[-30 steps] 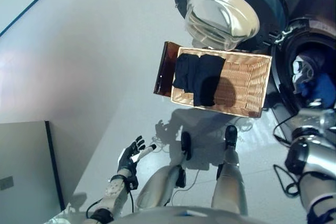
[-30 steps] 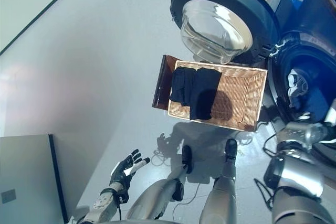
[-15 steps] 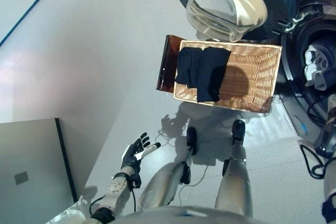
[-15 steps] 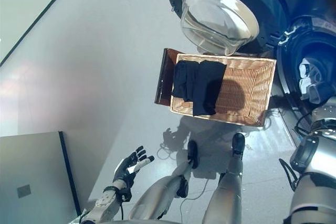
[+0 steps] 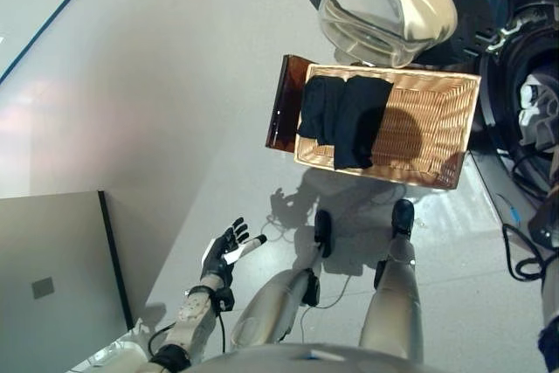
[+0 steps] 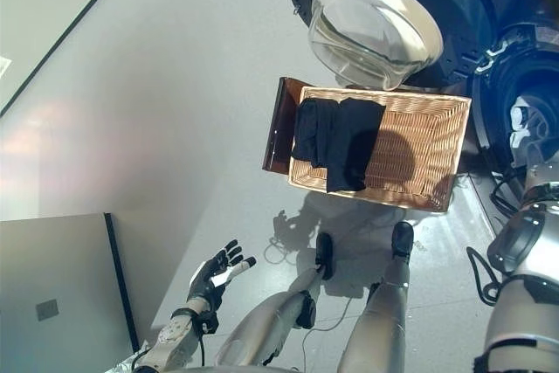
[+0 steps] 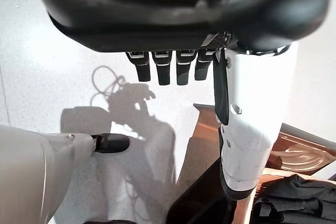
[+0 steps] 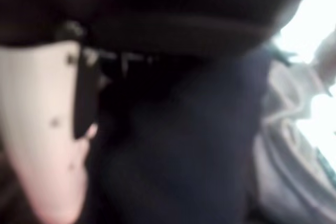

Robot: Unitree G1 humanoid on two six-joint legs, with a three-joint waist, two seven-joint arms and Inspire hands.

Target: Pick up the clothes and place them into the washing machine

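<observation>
On a wooden stand, far centre: you have a basket (image 5: 437, 141) with dark clothes (image 5: 345, 118) draped over its left end.
Washer: the drum (image 6: 524, 120) is at the far right, just beside the basket's right end; its door (image 5: 393, 2) hangs open beyond the basket.
Inside the drum: you can see pale and dark cloth (image 5: 534, 111), so some laundry seems loaded already.
Right robot hand: your right arm reaches into the drum mouth. The right wrist view shows a white thumb (image 8: 44, 145) against dark cloth (image 8: 184, 156) with pale fabric beside it. You cannot tell whether the fingers are curled on it or straight.
Left robot hand (image 5: 223, 255): idle, near left, high over bare floor, fingers spread and straight, carrying nothing, well apart from the basket.
Done: by the look of it, at least one load is in or going in.
Left: the dark clothes in the basket must yet be lifted and carried right into the drum.
Watch: a garment could snag on the basket rim.
</observation>
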